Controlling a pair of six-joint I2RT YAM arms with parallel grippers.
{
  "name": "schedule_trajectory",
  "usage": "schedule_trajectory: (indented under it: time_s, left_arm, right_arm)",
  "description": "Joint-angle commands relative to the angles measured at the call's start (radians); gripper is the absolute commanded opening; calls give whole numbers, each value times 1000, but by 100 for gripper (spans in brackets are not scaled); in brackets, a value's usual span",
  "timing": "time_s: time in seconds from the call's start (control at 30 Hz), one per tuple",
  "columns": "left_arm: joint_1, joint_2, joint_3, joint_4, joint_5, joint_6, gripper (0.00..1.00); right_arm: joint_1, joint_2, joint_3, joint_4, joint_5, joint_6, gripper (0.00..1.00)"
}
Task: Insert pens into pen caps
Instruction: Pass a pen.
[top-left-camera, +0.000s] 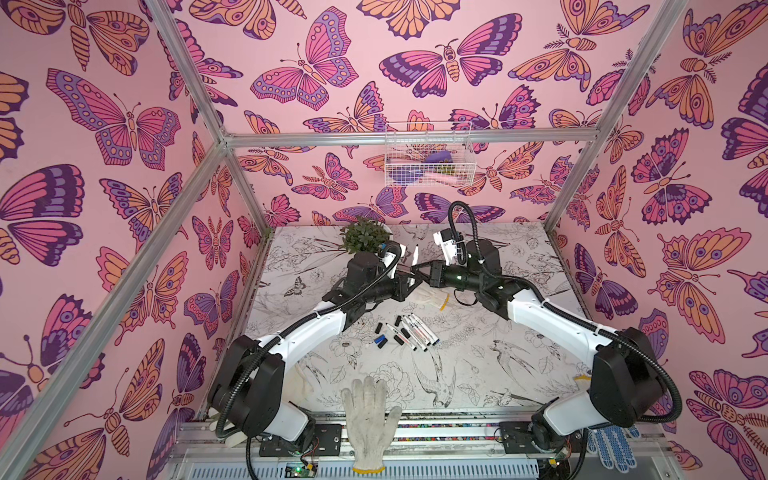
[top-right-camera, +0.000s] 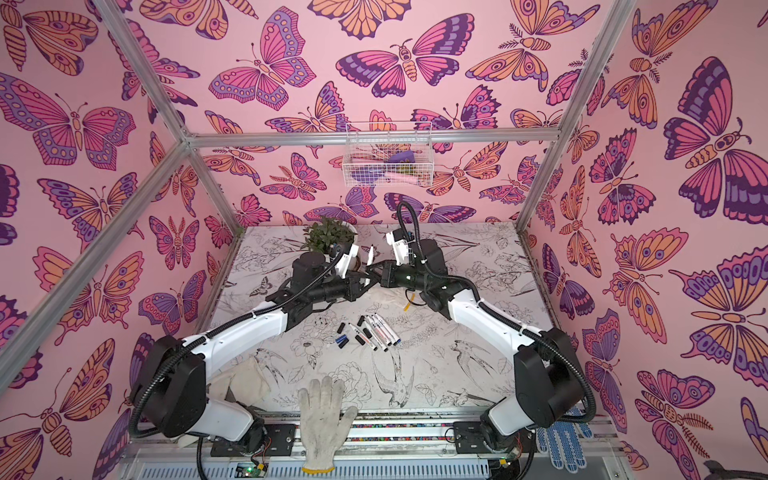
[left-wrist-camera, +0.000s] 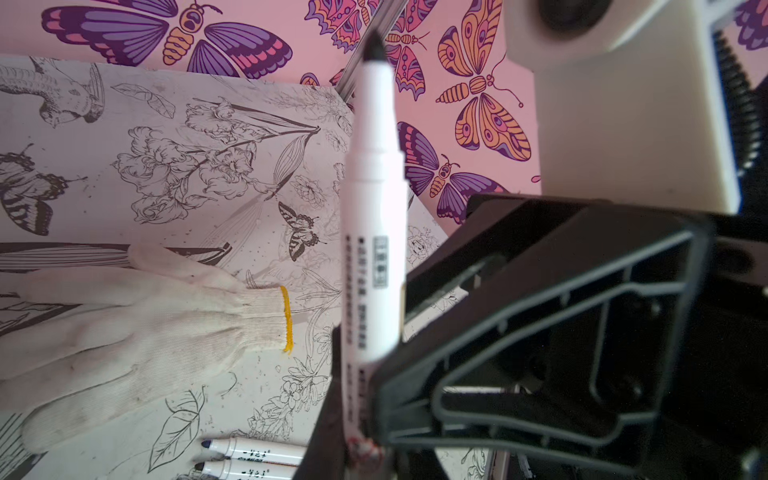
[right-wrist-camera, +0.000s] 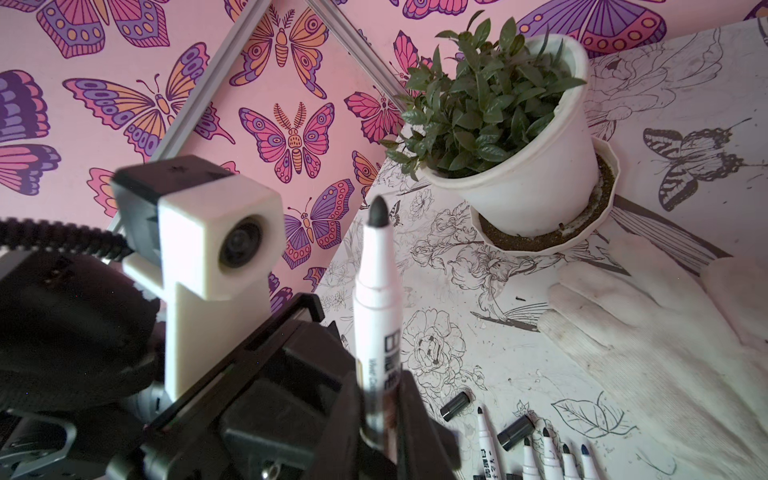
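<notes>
One white pen (top-left-camera: 414, 254) with a black tip stands upright above the table's far middle, held by both grippers. My left gripper (top-left-camera: 409, 279) is shut on its lower barrel (left-wrist-camera: 374, 208), and my right gripper (top-left-camera: 417, 268) is shut on the same pen (right-wrist-camera: 376, 299) from the opposite side. In the wrist views the left gripper (left-wrist-camera: 357, 436) and right gripper (right-wrist-camera: 380, 415) each pinch the barrel. Several uncapped pens (top-left-camera: 417, 332) lie side by side mid-table. Black pen caps (top-left-camera: 379, 328) and one blue cap (top-left-camera: 380, 341) lie beside them; two black caps (right-wrist-camera: 456, 405) show in the right wrist view.
A potted plant (top-left-camera: 365, 235) stands at the back, close behind the left gripper. A white glove (top-left-camera: 432, 297) lies under the grippers and another glove (top-left-camera: 368, 419) at the front edge. A wire basket (top-left-camera: 428, 153) hangs on the back wall. A blue-dotted glove (top-left-camera: 613, 449) lies front right.
</notes>
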Motion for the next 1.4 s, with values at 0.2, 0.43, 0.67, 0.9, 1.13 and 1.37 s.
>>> schedule_trajectory:
  time_s: [0.2,0.43,0.67,0.9,1.13,1.37]
  left_arm:
    - [16,-93,-89,-65,-117,48,0]
    - [59,-331,-311,-194,-308,26,0]
    - [77,-477,-446,-221,-260,32,0]
    - [57,-466,-419,-221,-253,44,0]
    - [-2,-402,-346,-213,-255,82,0]
    - [-31,-363,-303,-197,-262,108,0]
  right_arm:
    - [-8,-78,23,-139,37,-79,46]
    - [54,-71,74,-490,134,-402,49]
    - [98,20,75,-282,39,-275,48]
    - [116,57,113,-167,-77,-193,48]
    - [155,158,202,-231,-141,-237,49]
    - [159,183,222,-247,-144,-245,43]
